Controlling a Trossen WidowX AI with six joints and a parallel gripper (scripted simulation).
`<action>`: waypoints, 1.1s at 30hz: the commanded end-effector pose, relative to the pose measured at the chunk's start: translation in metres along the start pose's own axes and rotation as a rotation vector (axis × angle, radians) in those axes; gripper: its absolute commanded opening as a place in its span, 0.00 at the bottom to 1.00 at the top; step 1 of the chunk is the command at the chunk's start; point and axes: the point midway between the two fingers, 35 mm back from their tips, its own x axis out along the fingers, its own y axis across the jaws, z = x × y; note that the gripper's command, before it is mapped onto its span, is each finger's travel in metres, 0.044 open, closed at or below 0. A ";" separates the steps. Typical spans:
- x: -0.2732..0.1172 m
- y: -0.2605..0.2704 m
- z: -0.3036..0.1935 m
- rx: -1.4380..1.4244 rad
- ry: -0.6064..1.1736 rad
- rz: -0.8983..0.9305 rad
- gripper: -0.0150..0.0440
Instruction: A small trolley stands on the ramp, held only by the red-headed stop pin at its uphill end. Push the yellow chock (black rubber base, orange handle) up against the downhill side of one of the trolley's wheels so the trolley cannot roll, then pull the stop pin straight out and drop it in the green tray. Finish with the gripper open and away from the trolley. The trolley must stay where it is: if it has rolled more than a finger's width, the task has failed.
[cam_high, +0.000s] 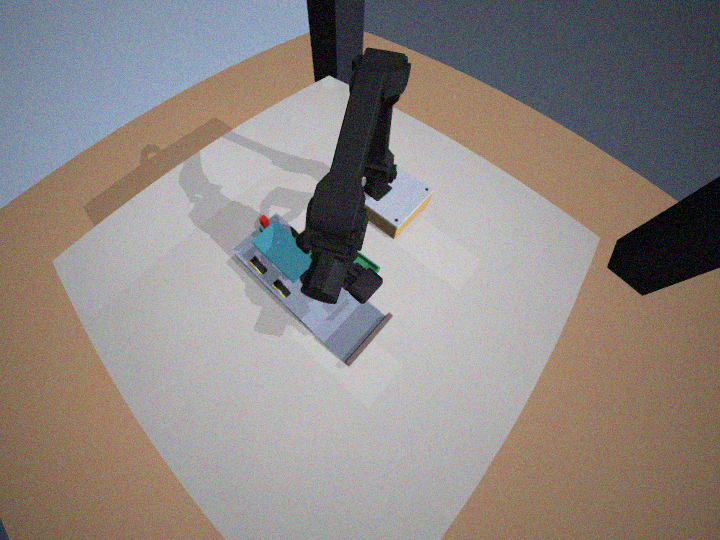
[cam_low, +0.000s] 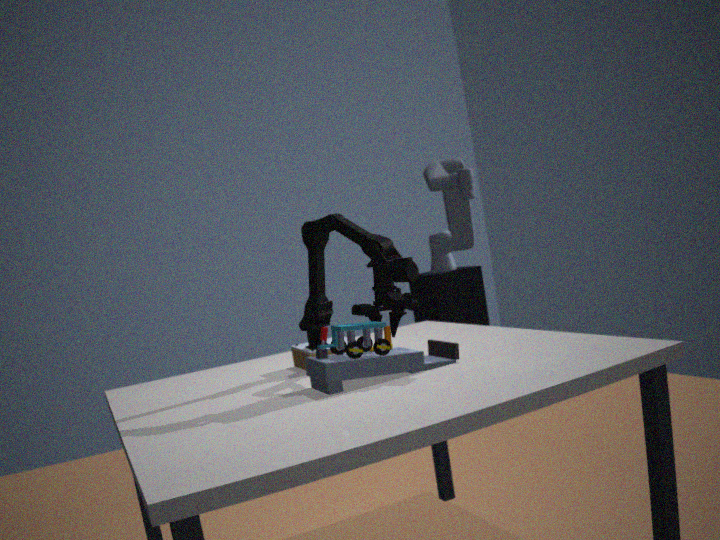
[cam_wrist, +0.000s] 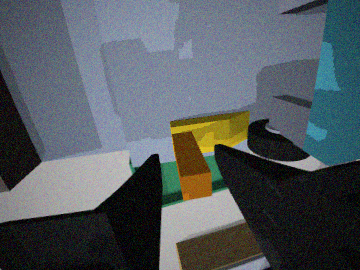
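Your claw (cam_high: 331, 261) (cam_low: 387, 328) (cam_wrist: 187, 155) stood part-open, fingers spread either side of the chock's orange handle (cam_low: 388, 337) (cam_wrist: 196, 182), a gap showing at each side; nothing gripped. The chock (cam_wrist: 225, 131) sat on the ramp (cam_high: 316, 316) (cam_low: 372, 367) (cam_wrist: 215, 65) just ahead of your fingertips, right by the trolley's (cam_high: 282, 249) (cam_low: 359, 326) (cam_wrist: 337, 90) wheel (cam_wrist: 272, 142); you couldn't tell whether they touched. Red-headed pin (cam_high: 264, 221) (cam_low: 324, 334) stood at the uphill end, well apart from your claw.
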 end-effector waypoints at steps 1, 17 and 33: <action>-0.011 0.000 0.000 0.002 -0.004 -0.003 0.58; -0.058 0.001 -0.001 0.002 -0.006 -0.004 0.58; -0.064 -0.011 0.009 -0.350 -0.077 0.000 0.58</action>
